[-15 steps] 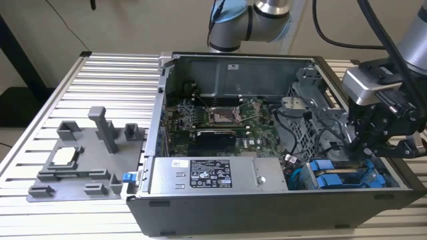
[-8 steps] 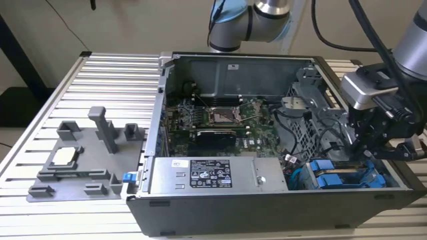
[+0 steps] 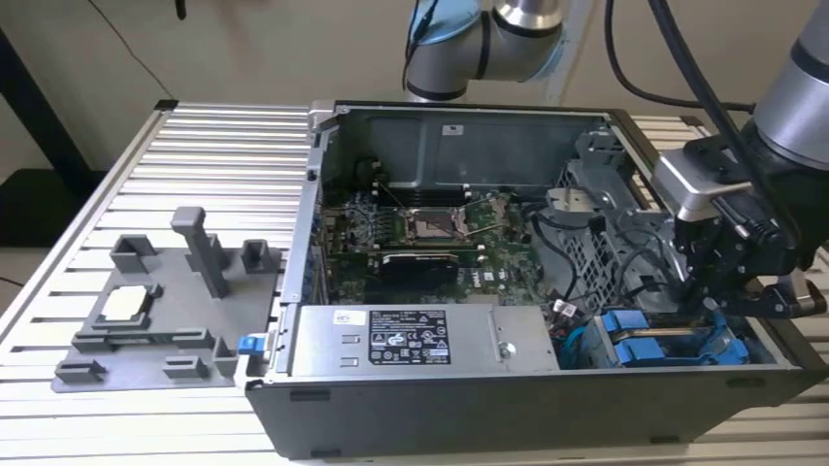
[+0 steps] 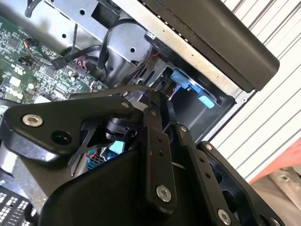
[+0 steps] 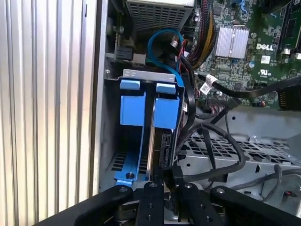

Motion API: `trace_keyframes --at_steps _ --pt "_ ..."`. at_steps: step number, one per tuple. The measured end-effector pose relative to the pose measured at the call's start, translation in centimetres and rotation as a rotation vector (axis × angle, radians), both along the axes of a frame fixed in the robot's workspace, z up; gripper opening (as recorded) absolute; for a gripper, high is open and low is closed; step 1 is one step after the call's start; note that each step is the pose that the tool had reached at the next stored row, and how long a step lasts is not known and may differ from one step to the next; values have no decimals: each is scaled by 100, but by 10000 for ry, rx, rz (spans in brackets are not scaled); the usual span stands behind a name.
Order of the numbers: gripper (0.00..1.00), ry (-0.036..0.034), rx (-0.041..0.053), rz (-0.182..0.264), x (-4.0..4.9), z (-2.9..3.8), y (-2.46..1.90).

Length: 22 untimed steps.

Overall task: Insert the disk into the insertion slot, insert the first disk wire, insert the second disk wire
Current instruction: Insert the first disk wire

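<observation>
Observe disk [image 3: 627,323] seated in insertion slot [image 5: 162,76] at lower right of exterior view, just beside other blue-framed drive [image 3: 644,351]. Find gripper [image 3: 710,299] above that bay inside open computer case [image 3: 518,408], closed on connector of black disk wire [image 5: 172,174] at disk's exposed edge. Note case resting on ribbed tabletop [image 3: 220,165].

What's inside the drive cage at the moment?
The drive cage holds two blue carriers side by side: the outer carrier by the case wall and the inner carrier nearer the motherboard. The gripper hides the inner carrier's near end.
</observation>
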<state>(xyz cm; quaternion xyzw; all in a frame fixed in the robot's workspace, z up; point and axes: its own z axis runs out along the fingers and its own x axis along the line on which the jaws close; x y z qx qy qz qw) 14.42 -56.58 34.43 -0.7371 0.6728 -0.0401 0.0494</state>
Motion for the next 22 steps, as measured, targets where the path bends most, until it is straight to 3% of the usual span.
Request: trace_keyframes --at_steps 22 --pt "19 -16 -19 -176 21 -48 30"
